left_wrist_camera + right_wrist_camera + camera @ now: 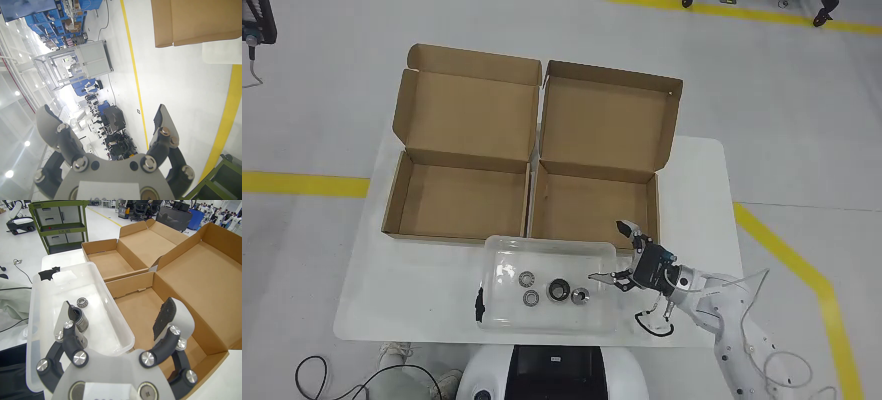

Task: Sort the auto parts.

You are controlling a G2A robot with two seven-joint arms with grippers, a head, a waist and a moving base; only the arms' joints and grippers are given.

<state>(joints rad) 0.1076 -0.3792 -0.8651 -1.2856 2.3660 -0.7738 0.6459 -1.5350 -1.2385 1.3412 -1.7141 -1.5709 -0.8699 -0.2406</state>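
Near edge: clear plastic tub (492,250) with four small metal bearing parts (558,290), none sorted yet. At tub's right end: right gripper (610,253), fingers apart, empty. Left gripper (103,111) likewise spread, empty. Far: two open brown cardboard boxes (457,200), nothing inside.

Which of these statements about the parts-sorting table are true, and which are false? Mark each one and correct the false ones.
1. The clear plastic bin holds small round metal parts. True.
2. The right gripper is shut on a part. False: it is open and holds nothing.
3. The open brown cardboard box and its twin are empty. True.
4. The bin sits inside a box. False: it stands on the white table, on the robot's side of the boxes.
5. The left gripper is open. True.
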